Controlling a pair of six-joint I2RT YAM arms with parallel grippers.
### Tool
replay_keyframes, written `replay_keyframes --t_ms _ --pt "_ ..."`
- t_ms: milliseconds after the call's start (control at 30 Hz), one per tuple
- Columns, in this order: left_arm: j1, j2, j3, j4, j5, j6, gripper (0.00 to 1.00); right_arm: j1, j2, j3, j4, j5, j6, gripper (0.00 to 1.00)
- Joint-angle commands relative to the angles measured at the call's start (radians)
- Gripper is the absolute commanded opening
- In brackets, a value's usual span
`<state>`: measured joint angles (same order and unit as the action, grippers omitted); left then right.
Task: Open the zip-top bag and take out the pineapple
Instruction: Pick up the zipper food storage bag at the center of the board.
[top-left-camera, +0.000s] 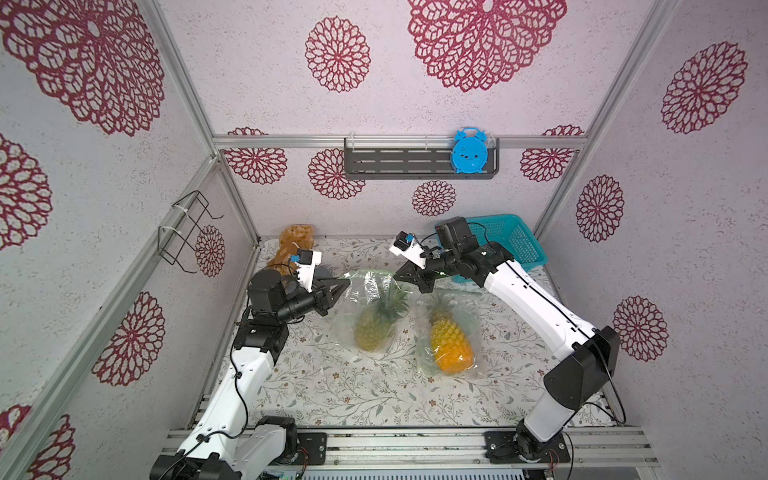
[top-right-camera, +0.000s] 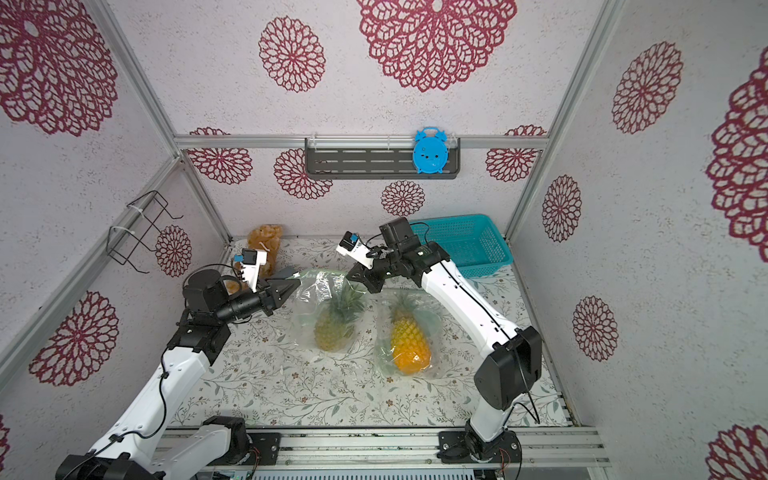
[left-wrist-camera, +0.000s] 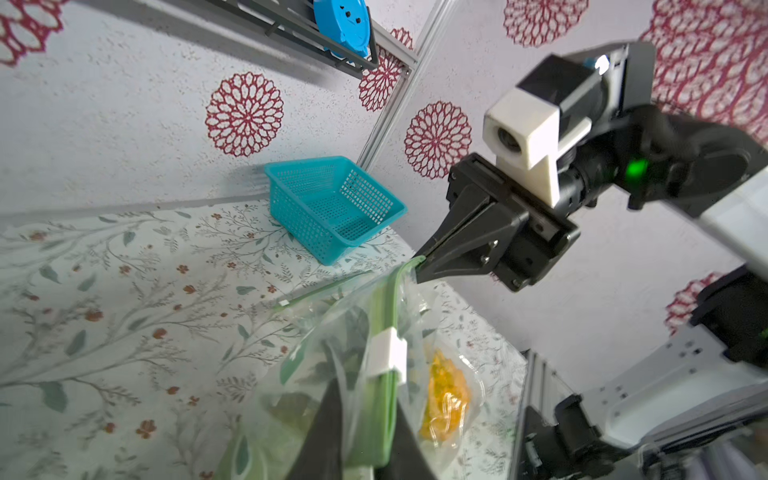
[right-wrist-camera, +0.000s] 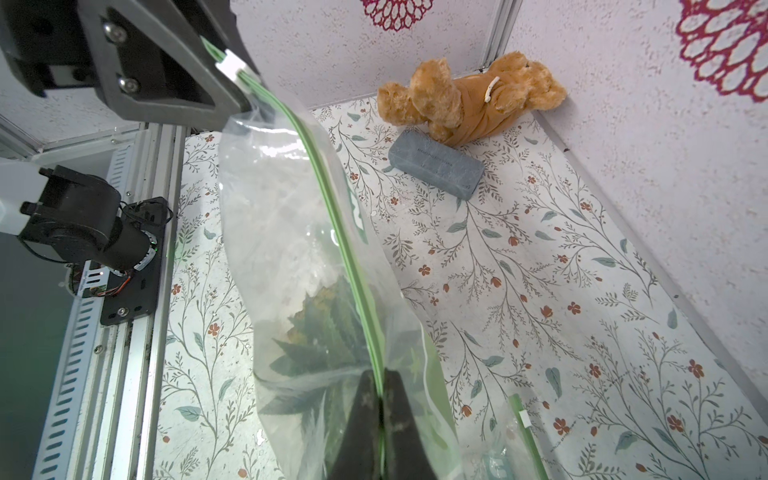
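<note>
Honestly, with left gripper (top-left-camera: 348, 284) and right gripper (left-wrist-camera: 419, 262) both clamped shut on opposite ends of the green zip strip (right-wrist-camera: 332, 216), just keep it taut and run the white slider (left-wrist-camera: 388, 353) straight along, leaving the zip-top bag (top-left-camera: 376, 291) and its pineapple (top-left-camera: 372, 332) propped near the middle of the tabletop (top-left-camera: 316, 386).

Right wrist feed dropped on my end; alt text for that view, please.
The right hand, close to the camera, and the left hand, by the white slider, pinch the green zip strip of a clear zip-top bag. Inside are pineapple leaves; beyond sit a teddy bear and grey block.
</note>
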<state>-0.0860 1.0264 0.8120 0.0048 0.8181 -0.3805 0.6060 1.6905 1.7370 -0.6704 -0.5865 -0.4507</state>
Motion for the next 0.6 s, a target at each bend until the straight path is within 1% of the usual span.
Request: replay_keyframes --t_ms 0,33,167,200,267,367,433,567 --pt "0.003 -0.027 0.036 -0.018 -0.008 0.016 0.03 0.008 -0.009 0.044 0.036 -0.014 0.017 0.0" --pt "0.003 -0.032 0.043 -0.033 -0.01 0.018 0.0 0.008 -0.01 0.044 0.041 -0.013 0.02 0.0" --pt "0.003 -0.048 0.058 -0.062 -0.012 0.028 0.0 0.008 -0.019 0.045 0.057 -0.026 0.034 0.0" --pt "0.001 -0.051 0.059 -0.064 -0.015 0.028 0.0 0.008 -0.023 0.043 0.063 -0.037 0.036 0.02" --pt "0.002 -0.051 0.058 -0.069 -0.017 0.029 0.0 0.009 -0.027 0.037 0.082 -0.062 0.042 0.12" --pt "-0.004 -0.045 0.059 -0.071 -0.005 0.031 0.0 0.018 -0.028 0.035 0.118 -0.086 0.046 0.23" --pt "-0.011 -0.041 0.061 -0.074 -0.005 0.033 0.0 0.029 -0.025 0.038 0.147 -0.104 0.047 0.27" --pt "-0.027 -0.034 0.072 -0.093 -0.005 0.044 0.0 0.06 -0.003 0.064 0.174 -0.141 0.035 0.31"
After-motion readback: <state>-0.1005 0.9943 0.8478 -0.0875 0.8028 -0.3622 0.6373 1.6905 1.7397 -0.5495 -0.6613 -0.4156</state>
